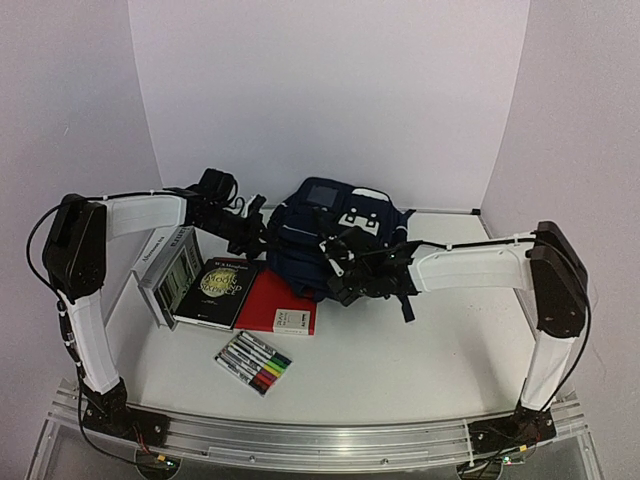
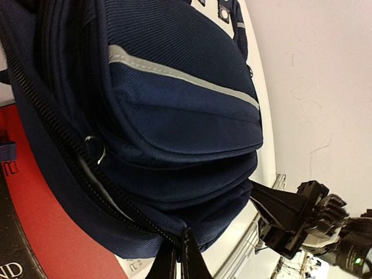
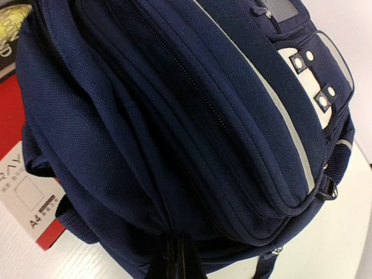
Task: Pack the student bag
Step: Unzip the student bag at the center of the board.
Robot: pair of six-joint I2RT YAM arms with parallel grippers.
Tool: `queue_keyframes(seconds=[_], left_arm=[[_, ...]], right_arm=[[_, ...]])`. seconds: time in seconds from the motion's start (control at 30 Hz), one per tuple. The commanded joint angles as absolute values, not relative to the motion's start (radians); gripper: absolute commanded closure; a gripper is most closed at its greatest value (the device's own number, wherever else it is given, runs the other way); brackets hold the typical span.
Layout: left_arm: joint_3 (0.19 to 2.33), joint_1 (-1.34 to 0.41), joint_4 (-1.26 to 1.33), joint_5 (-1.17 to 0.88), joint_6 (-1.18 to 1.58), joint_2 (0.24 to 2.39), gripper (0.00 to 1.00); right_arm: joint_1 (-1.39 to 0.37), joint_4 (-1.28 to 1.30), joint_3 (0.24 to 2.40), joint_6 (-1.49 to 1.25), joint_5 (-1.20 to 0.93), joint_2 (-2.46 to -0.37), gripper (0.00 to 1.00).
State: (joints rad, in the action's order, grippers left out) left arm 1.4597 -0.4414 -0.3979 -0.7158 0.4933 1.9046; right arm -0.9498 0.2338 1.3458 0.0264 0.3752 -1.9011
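Our left pincer (image 2: 177, 264) has its fingers pressed together on a fold of navy fabric at the lower edge of the student bag (image 1: 335, 235), just where a zip line runs down into them. Our right pincer (image 3: 177, 261) is likewise closed, pinching a bunched ridge of cloth on the opposite side of the same bag. We therefore hold it from both flanks.

The bag lies near the back of the table (image 1: 400, 370), between our two arms, its front pockets and white piping facing up. Every zip that we can see looks closed, and we cannot see inside.

To the left of the bag lie the things we judge are meant to go in. The red A4 pad (image 1: 268, 295) has its far corner tucked under the bag. The black book (image 1: 215, 290) lies beside it, and the grey book (image 1: 165, 270) stands on edge further left. The pack of markers (image 1: 252, 362) rests nearer to us, apart from the rest.

By our reckoning the packing has hardly begun. The bag is gripped, but its main compartment must be opened, and all four items are outside it.
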Motion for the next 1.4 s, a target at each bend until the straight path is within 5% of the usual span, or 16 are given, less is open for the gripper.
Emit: queue_keyframes(seconds=[0.0,0.27,0.43,0.6,0.7,0.87,0.97,1.37], left_arm=[[1.490,-0.438,-0.296,-0.752,0.515,1.935,0.99],[1.576,-0.489,-0.267,-0.766,0.503,2.049,0.99],[1.620,-0.491,-0.217,-0.743,0.508,2.102,0.94],[1.610,-0.489,-0.223,-0.640,0.508,2.058,0.58],[1.527,-0.489,-0.229,-0.568,0.509,1.968,0.37],[1.337,-0.496,-0.194,-0.560,0.592,1.840,0.27],[1.245,-0.524,-0.131,-0.596,0.666,1.813,0.24],[1.147,-0.640,0.050,-0.596,0.835,1.867,0.24]], right_arm=[[-0.967,0.295,1.269,-0.140,0.197,-1.735,1.00],[-1.067,0.318,1.205,-0.323,-0.032,-1.631,1.00],[-1.102,0.290,1.278,-0.405,0.033,-1.700,1.00],[-1.103,0.276,1.392,-0.466,0.153,-1.814,0.99],[-1.104,0.283,1.403,-0.424,0.169,-1.819,0.68],[-1.106,0.395,1.352,-0.344,0.332,-1.782,0.24],[-1.105,0.447,1.320,-0.286,0.365,-1.791,0.08],[-1.105,0.477,1.276,-0.264,0.621,-1.936,0.04]])
